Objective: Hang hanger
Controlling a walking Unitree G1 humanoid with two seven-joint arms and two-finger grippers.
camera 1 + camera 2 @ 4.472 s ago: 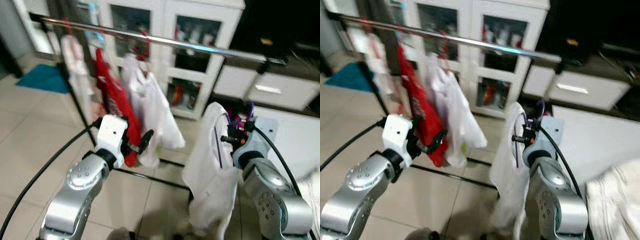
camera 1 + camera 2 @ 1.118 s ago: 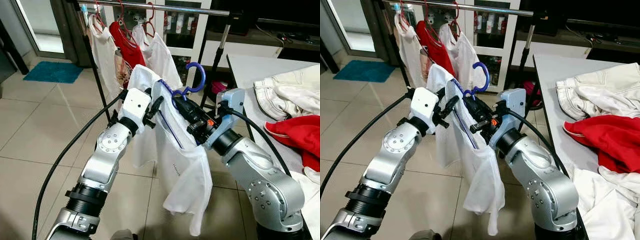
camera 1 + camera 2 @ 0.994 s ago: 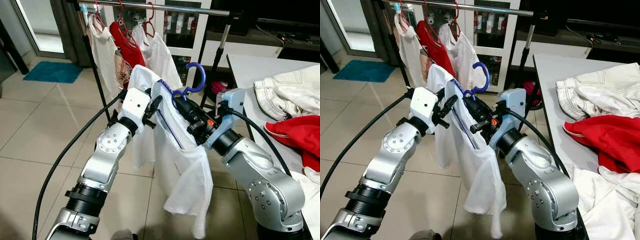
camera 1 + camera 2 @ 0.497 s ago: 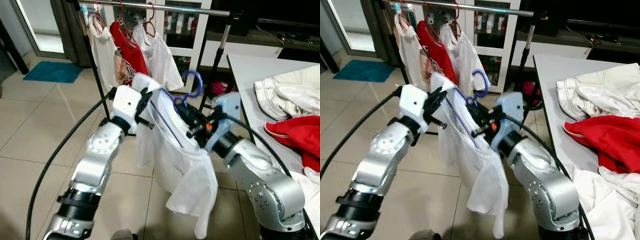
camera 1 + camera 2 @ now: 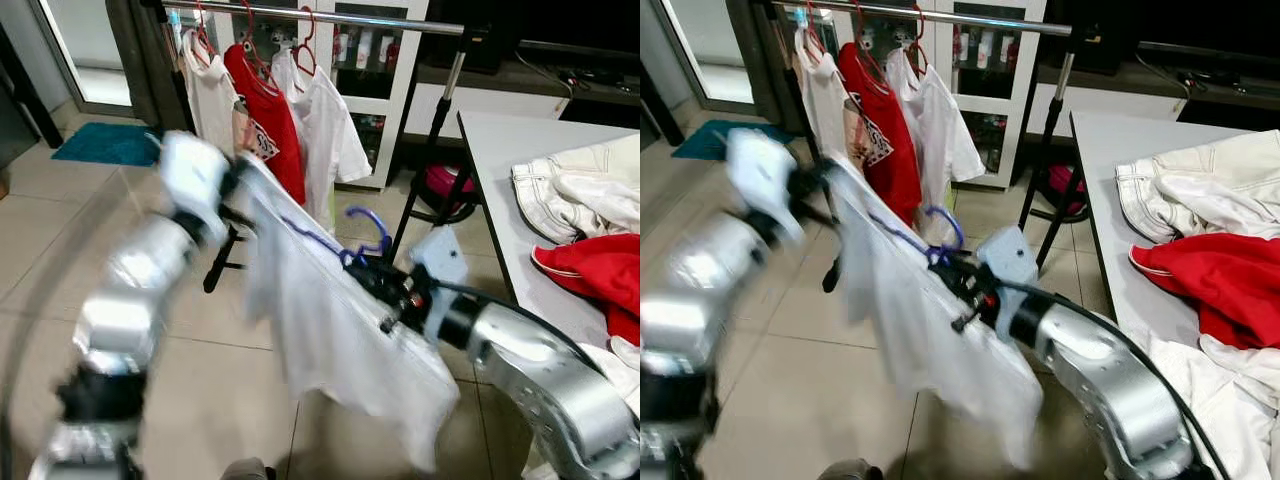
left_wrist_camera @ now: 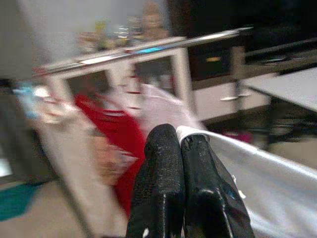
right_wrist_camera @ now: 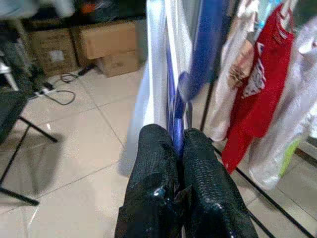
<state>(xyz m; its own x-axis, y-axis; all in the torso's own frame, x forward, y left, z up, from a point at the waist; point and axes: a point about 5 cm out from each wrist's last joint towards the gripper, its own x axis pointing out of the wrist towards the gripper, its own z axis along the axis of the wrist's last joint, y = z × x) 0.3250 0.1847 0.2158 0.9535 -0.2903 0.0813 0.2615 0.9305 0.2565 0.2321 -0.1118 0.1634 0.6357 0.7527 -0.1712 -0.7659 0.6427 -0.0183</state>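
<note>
I see my right pincer (image 7: 178,144) clamped on the blue hanger (image 5: 340,240), which carries a white shirt (image 5: 340,340) in front of the clothes rail (image 5: 330,17) — its hook is below the bar and not on it. My left pincer (image 6: 181,144) has its fingers pressed together on the shirt's edge, the arm blurred. On the rail hang a red shirt (image 5: 265,130) and white ones; more clothes (image 5: 580,200) lie on the tabletop (image 5: 490,130) to my right.

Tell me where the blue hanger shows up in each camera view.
Left eye view: blue hanger centre, above the right gripper.
Right eye view: centre.
Left wrist view: hanger hidden; white shirt pinched.
Right wrist view: rising from the fingers.
Shared landmark: the hanging red shirt.
</note>
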